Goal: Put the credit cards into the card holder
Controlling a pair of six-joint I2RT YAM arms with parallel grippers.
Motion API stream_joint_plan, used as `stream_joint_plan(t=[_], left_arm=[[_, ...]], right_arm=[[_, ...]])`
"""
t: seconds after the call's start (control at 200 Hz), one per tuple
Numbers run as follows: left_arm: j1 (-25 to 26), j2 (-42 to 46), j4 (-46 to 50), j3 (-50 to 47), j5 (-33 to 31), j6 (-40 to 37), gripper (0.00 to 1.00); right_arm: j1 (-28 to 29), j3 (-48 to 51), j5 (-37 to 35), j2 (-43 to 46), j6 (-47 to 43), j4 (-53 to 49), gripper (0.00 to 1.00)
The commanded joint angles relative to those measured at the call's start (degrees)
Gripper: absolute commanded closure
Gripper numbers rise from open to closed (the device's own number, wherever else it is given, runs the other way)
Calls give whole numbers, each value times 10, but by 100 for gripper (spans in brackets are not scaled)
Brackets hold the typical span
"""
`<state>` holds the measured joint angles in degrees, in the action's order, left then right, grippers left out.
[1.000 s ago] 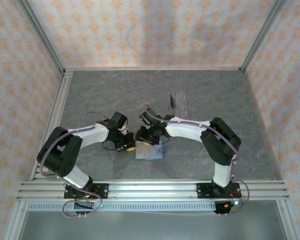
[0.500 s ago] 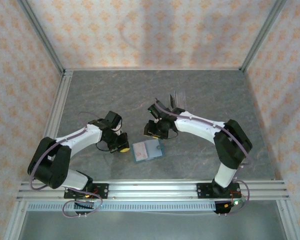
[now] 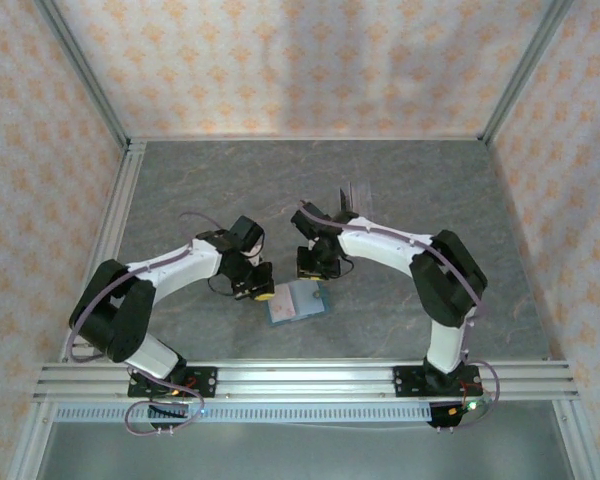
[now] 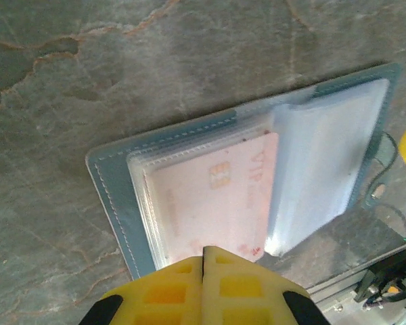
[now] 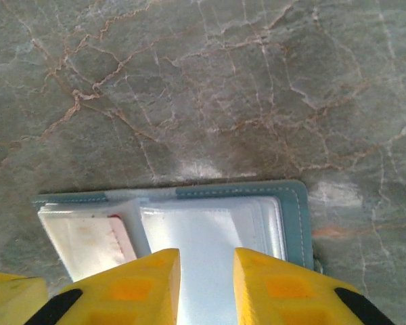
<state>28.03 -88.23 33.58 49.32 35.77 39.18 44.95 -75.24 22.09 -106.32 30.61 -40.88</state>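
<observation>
Now back at the open card holder [image 4: 111,189]: left pincer [image 4: 203,254], tips together, just left of the pocketed pink card [image 4: 210,203]; right pincer [image 5: 206,261], narrowed yet apart, above its clear sleeves [image 5: 210,227]; filling probably continues.

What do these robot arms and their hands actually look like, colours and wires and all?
The left arm and right arm are white tubes linked by chunky black joints, with thin purplish cables trailing from them. The left hand and right hand each end in two blocky yellow fingers with square recesses and black stripes.
</observation>
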Motion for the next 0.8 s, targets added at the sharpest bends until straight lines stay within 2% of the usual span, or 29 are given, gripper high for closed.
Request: stream_joint_plan(t=[0.0, 0.3, 0.475, 0.791], left_arm=[[0, -8, -10, -11, 0, 2, 100], [0, -30, -31, -41, -5, 1, 100], [1, -39, -33, -42, -7, -3, 100], [0, -52, -33, -48, -12, -10, 100]], right_arm=[[9, -28, -41, -23, -34, -53, 72], [30, -27, -62, -57, -49, -62, 69], [42, -22, -72, -78, -45, -56, 70], [51, -11, -94, -51, -34, -57, 91]])
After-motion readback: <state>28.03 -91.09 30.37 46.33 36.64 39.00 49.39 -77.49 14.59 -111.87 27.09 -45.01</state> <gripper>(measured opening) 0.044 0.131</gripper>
